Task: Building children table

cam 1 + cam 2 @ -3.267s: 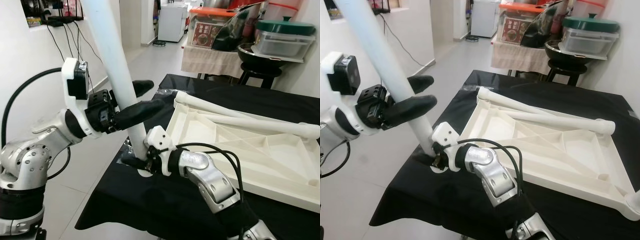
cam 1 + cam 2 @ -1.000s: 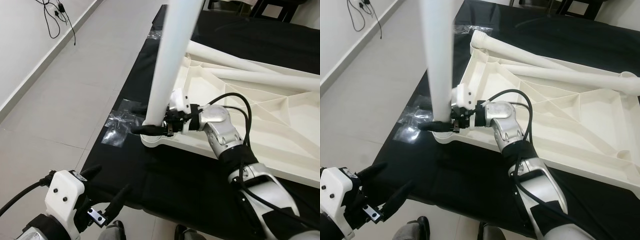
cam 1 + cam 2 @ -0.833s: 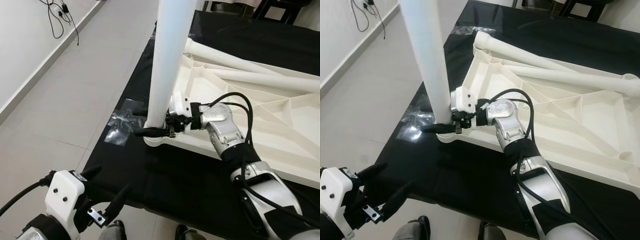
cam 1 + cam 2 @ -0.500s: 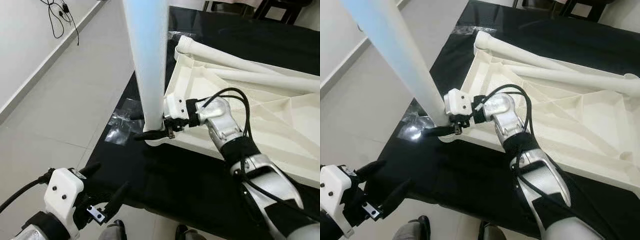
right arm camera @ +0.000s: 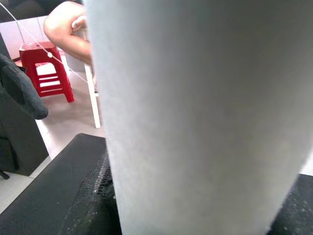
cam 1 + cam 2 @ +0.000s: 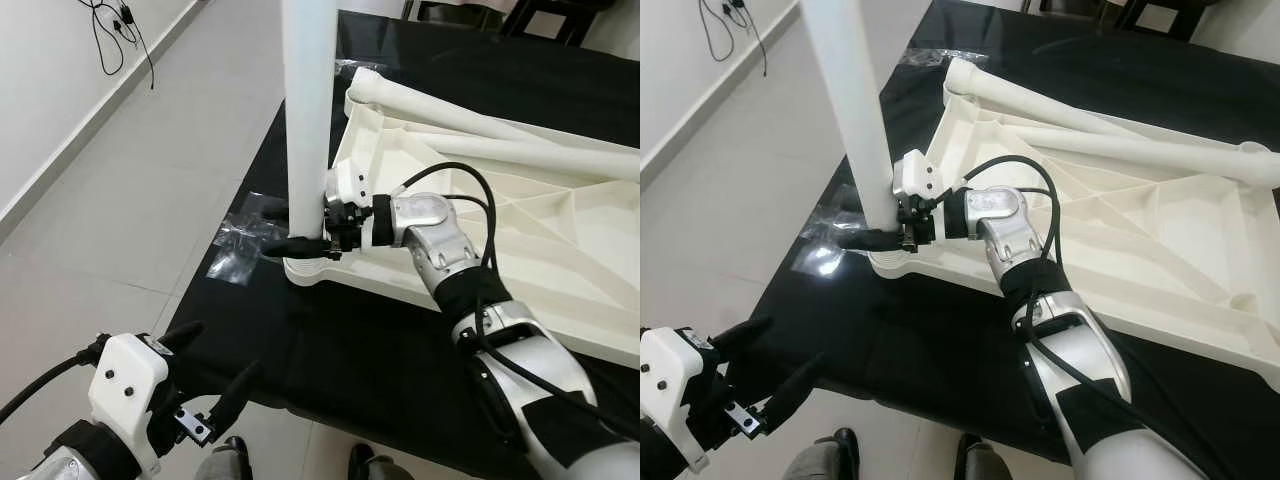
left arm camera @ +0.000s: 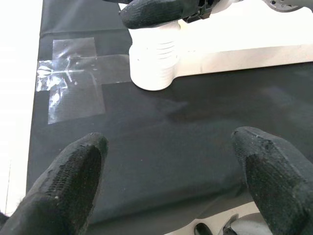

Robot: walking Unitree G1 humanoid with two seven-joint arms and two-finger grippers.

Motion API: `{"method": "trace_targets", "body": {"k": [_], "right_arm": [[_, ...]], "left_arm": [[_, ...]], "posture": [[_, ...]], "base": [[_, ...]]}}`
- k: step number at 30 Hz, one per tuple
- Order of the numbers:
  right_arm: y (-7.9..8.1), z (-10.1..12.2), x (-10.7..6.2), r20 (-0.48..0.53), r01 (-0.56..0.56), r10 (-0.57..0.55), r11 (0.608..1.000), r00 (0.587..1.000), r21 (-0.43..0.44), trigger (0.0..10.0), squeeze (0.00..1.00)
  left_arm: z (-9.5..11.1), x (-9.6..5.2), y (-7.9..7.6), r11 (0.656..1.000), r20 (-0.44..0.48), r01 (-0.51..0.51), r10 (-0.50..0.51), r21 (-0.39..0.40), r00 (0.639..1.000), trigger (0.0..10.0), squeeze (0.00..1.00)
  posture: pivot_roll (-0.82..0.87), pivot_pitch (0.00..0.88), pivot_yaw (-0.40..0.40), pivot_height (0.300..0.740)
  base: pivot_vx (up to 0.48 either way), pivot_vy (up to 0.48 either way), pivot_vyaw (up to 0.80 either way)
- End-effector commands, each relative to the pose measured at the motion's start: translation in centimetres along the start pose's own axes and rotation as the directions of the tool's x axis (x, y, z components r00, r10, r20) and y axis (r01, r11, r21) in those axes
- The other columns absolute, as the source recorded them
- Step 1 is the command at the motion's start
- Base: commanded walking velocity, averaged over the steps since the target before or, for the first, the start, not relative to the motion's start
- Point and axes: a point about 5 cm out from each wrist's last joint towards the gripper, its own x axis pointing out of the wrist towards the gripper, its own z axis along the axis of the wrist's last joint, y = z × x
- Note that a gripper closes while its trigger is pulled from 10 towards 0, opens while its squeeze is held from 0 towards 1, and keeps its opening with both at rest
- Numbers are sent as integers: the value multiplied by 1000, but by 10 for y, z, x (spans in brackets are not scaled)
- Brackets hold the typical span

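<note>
On the black-draped worktop point(image 6: 380, 360), an upright white leg point(image 6: 307, 110) is gripped by the right gripper point(image 6: 300, 240) at centre frame, while the left gripper point(image 6: 205, 385) is held spread at lower left.

A table leg point(image 6: 306, 120) stands upright in the near left corner socket point(image 6: 305, 270) of the upturned tabletop point(image 6: 560, 290), which lies on a table point(image 6: 380, 360). Two more legs point(image 6: 500, 140) lie across the tabletop's far side. Tape point(image 6: 235, 255) sits on the table just left of the socket.
</note>
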Motion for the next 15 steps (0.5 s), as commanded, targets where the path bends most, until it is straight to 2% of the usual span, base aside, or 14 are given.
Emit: {"method": "trace_targets", "body": {"k": [1, 9, 15], "right_arm": [[13, -37, -6, -98, 39, -27, 993, 995, 114, 10000, 0], [18, -47, -5, -110, 71, -56, 988, 992, 140, 10000, 0], [17, -58, -7, -176, 200, -171, 966, 970, 164, 10000, 0]], "left_arm": [[-2, -1, -4, 1000, -19, 15, -15, -13, 1000, 10000, 0], [-3, -1, -5, 1000, -19, 17, -17, -16, 1000, 10000, 0], [-3, -1, -5, 1000, -19, 17, -18, -19, 1000, 10000, 0]], "posture": [[199, 370, -62, 740], [195, 366, -61, 740], [185, 356, -69, 740]], "base": [[0, 0, 0], [0, 0, 0], [0, 0, 0]]}}
